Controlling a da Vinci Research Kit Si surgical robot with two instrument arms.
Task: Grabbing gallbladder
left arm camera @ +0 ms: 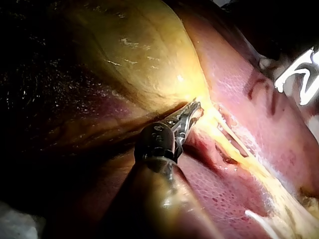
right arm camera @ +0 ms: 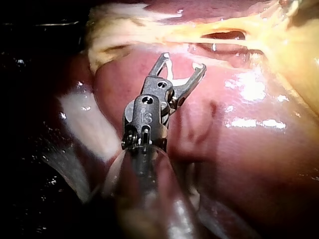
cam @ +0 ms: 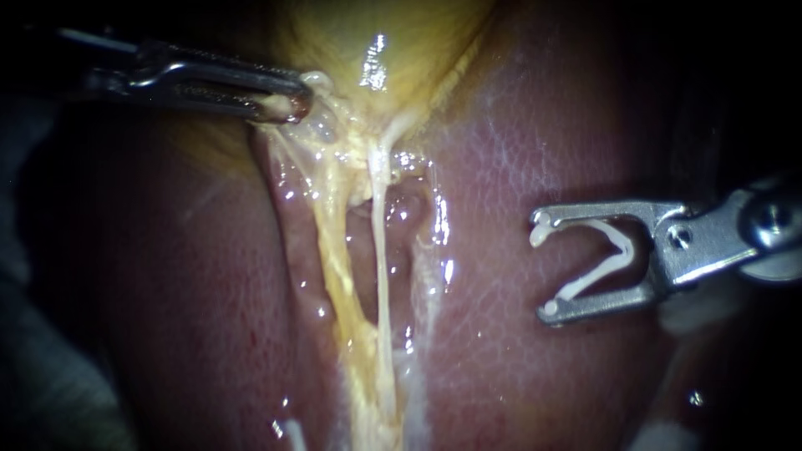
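The yellow gallbladder [cam: 376, 42] [left arm camera: 139, 55] lies at the top centre of the endoscope view. My left instrument [cam: 296, 104] [left arm camera: 193, 110] comes in from the upper left, its jaws shut on the pale tissue at the gallbladder's lower end. From there a yellow strand [cam: 332, 250] and a thin white tube [cam: 381, 250] run down between the liver lobes. My right instrument [cam: 543, 267] [right arm camera: 184, 60] hovers to the right over the liver [cam: 543, 125], clear of the strands. Its jaws stand wide apart, holding a white V-shaped clip [cam: 614, 250] between them.
Pink, wet liver [right arm camera: 249, 149] flanks the strands on both sides. A dark gap [cam: 359, 284] shows between the yellow strand and the white tube. A pale patch [right arm camera: 84, 124] lies beside the right instrument's shaft.
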